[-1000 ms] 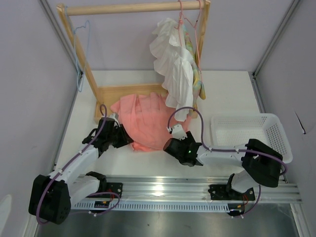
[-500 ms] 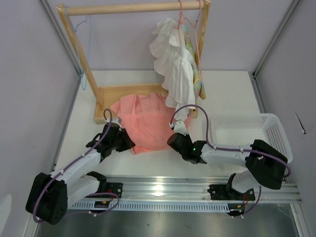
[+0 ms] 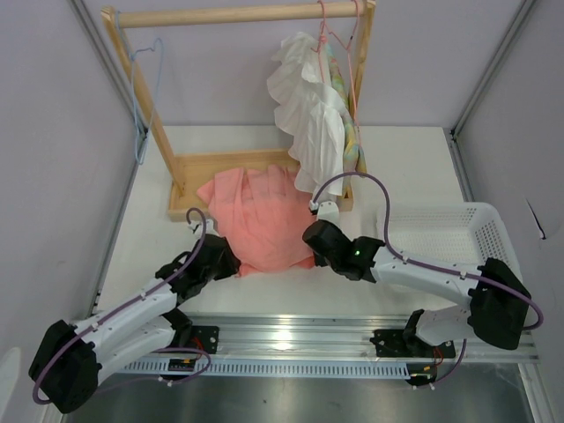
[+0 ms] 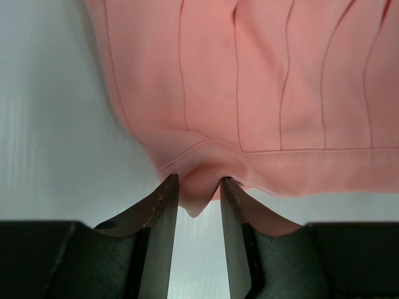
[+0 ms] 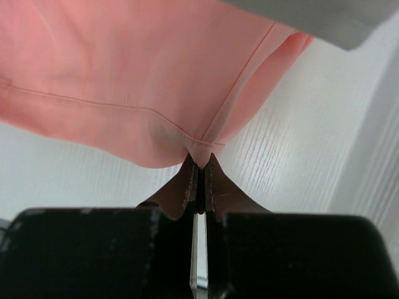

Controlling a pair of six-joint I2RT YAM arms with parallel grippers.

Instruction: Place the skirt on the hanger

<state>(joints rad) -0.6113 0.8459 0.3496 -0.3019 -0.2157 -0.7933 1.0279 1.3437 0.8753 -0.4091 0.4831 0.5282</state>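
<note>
The salmon-pink pleated skirt (image 3: 264, 216) lies with its far part over the rack's base board and its near part over the white table. My left gripper (image 3: 227, 262) is at its near left corner. In the left wrist view a bunched fold of the skirt (image 4: 262, 93) sits between the part-closed fingertips of that gripper (image 4: 198, 187) and touches both. My right gripper (image 3: 315, 236) is at the near right corner. Its jaws (image 5: 199, 161) are shut on the hem seam of the skirt (image 5: 124, 62). The light-blue wire hanger (image 3: 141, 97) hangs at the left end of the wooden rail.
The wooden rack (image 3: 238, 13) stands at the back, its base board (image 3: 229, 163) partly under the skirt's far part. A white ruffled garment (image 3: 308, 115) and a pastel garment (image 3: 355, 145) hang on pink-red hangers (image 3: 339, 35) above the skirt's right side. A white basket (image 3: 441, 231) sits to the right.
The right gripper moved up to the skirt's near right corner and shut on it. The left arm slid toward the near left corner, its jaws easing slightly wider.
</note>
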